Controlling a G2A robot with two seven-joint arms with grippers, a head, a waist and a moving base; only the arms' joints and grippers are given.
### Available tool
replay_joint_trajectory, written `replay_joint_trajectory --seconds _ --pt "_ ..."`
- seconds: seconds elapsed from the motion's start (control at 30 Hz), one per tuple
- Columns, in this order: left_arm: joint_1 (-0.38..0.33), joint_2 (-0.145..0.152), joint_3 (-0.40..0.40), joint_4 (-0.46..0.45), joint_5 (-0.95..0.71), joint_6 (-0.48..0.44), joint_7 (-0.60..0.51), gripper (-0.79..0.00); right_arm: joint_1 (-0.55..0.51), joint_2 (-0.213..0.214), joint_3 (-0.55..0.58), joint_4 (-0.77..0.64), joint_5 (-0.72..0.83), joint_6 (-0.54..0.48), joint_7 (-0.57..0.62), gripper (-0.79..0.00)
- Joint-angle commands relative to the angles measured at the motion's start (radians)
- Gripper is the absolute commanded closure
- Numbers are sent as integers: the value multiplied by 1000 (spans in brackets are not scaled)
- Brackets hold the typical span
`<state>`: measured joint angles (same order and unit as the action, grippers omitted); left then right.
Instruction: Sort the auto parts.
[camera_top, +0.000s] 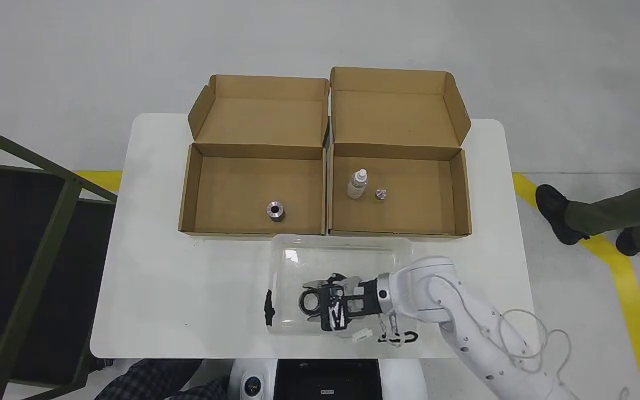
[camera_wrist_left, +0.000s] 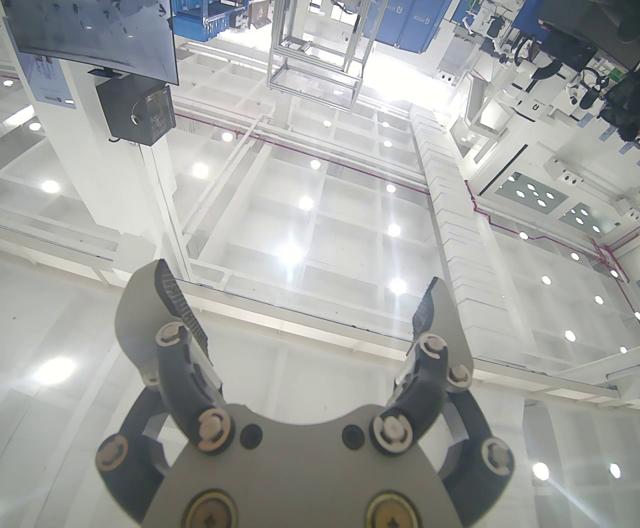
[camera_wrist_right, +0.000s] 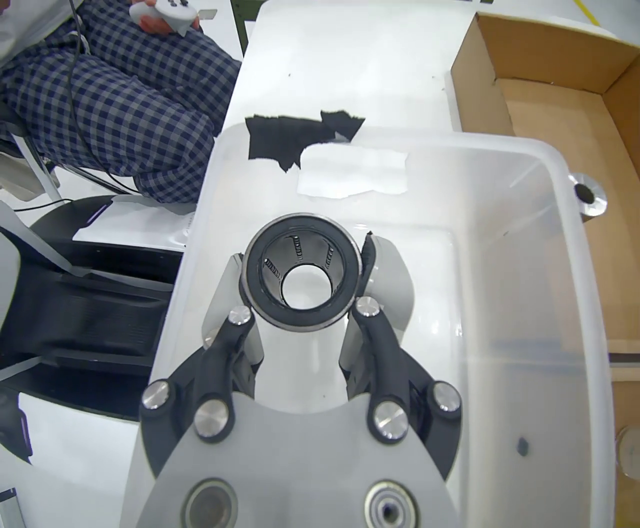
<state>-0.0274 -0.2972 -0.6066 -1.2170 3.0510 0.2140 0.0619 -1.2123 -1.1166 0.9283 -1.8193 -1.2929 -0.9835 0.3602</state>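
1. Cardboard, flaps open: the left box (camera_top: 200, 195) holds one round silver part (camera_top: 274, 209) on its floor.
2. We see the left gripper (camera_wrist_left: 305, 305) aimed up at the ceiling, its fingers spread wide with nothing between them.
3. On the white table (camera_top: 150, 250), a clear plastic bin (camera_top: 285, 250) stands just in front of both boxes, a black tape patch (camera_wrist_right: 300, 137) on its end wall.
4. Inside the bin, the right gripper (camera_top: 318, 298) clamps a black sleeve (camera_wrist_right: 302, 231) with a steel rim. The sleeve sits squarely between the two fingers (camera_wrist_right: 385, 270), its bore open toward the wrist camera. We cannot tell whether it touches the bin's floor.
5. The right box (camera_top: 460, 195) holds a white bottle-shaped part (camera_top: 357, 184), with a small silver part (camera_top: 380, 193) just beside it.
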Motion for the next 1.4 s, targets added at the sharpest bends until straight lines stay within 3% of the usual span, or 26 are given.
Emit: replay_joint_trajectory --seconds 0.0,0.6,1.37 --pt "0 0 0 0 0 0 0 -785 -3 2 7 -13 5 12 -1 0" --pt "0 0 0 0 0 0 0 -785 -12 19 88 -145 211 70 -16 0" --pt "0 0 0 0 0 0 0 -785 -35 43 272 -85 460 108 -131 0"
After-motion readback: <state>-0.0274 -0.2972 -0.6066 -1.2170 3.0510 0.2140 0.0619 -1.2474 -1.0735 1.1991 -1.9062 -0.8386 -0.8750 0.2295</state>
